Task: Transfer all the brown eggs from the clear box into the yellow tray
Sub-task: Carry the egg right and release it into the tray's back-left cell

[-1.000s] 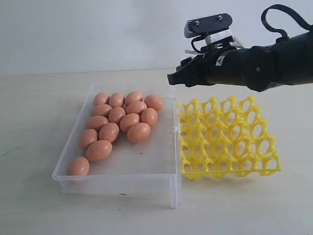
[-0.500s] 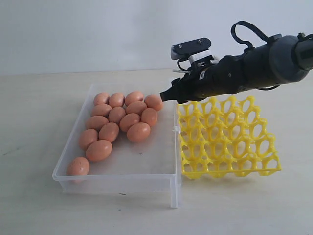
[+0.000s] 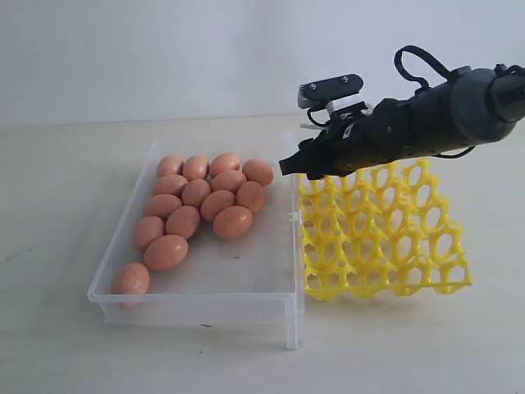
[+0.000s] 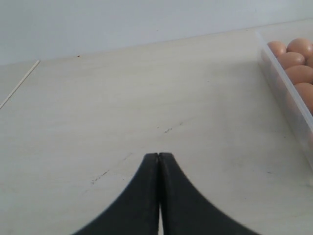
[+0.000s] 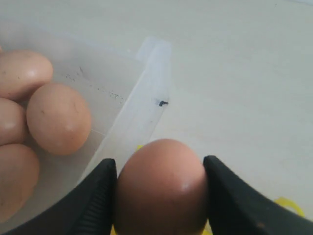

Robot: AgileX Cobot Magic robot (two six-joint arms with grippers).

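The right gripper (image 3: 289,165) was clamped on one egg (image 5: 160,188), pinched across its waist with the long axis along the fingers. It hung in the upper middle of the exterior frame, over the seam between box (image 3: 197,305) and tray (image 3: 385,289). The empty cups lay just right and below, so likely a short rightward shift. The other eggs (image 3: 197,205) sat left, in the box. The left gripper (image 4: 159,161) was pressed together, empty, beside the box and farther off.

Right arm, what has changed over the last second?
The right tool came down toward the far corner of the yellow tray, next to the clear box; it holds a brown egg. The other eggs and the tray have not moved.
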